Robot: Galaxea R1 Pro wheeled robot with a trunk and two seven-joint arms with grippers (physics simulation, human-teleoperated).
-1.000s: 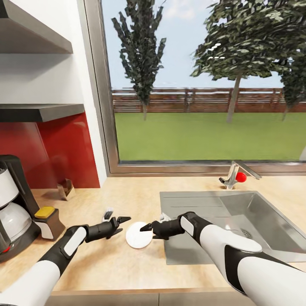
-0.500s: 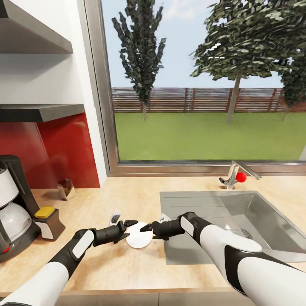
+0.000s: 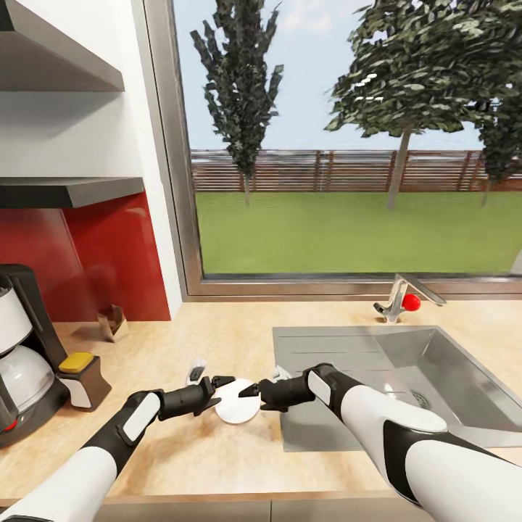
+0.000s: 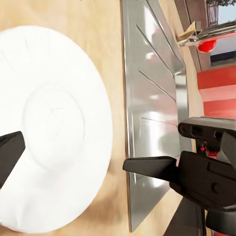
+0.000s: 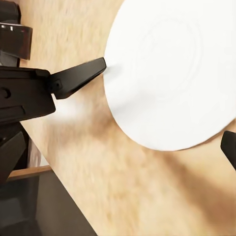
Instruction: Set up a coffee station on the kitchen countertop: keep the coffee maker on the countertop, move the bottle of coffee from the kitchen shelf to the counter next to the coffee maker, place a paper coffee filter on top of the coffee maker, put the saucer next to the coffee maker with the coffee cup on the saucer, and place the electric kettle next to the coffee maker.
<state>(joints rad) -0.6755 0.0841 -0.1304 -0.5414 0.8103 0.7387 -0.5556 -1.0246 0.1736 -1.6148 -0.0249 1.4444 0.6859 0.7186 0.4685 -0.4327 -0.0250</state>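
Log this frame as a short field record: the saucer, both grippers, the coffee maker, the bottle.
saucer: white disc flat on the kitchen countertop, beside the sink
left gripper: open, at the saucer's left edge
right gripper: open, at the saucer's right edge
coffee maker: on the countertop, far left
bottle of coffee: beside the coffee maker

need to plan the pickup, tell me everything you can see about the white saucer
The flat round white saucer looks like smooth ceramic, with a faint raised ring around its centre. It lies flat and empty on the light wood-grain countertop, just beside the steel sink's drainboard. The left tool and right tool flank it at opposite edges, jaws open; contact is unclear.
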